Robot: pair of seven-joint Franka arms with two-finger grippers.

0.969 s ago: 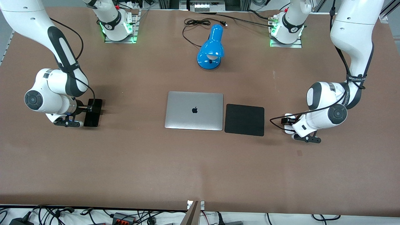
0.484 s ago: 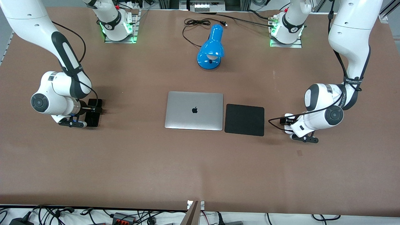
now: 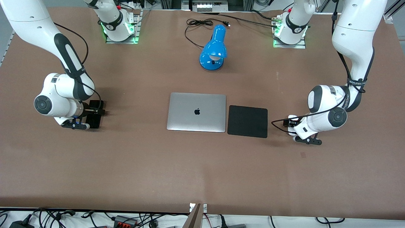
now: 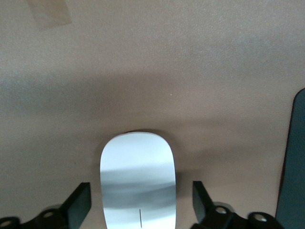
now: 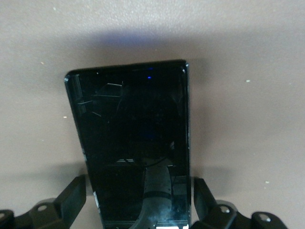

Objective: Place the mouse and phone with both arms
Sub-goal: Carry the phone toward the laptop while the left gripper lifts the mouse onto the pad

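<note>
Grippers have descended: left gripper (image 4: pixel 138 210) jaws apart astride small white glossy mouse (image 4: pixel 138 179); right gripper (image 5: pixel 140 205) jaws apart astride thin black glossy phone (image 5: pixel 133 143). Grasps appear imminent.

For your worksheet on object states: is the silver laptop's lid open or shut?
Shut. The flat silver laptop lies closed on the brown table, its lid logo facing up, no screen or keyboard showing.

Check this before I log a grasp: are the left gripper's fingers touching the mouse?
Apart. In the left wrist view the left gripper straddles the mouse, with table showing between each of its fingers and the mouse's sides.
</note>
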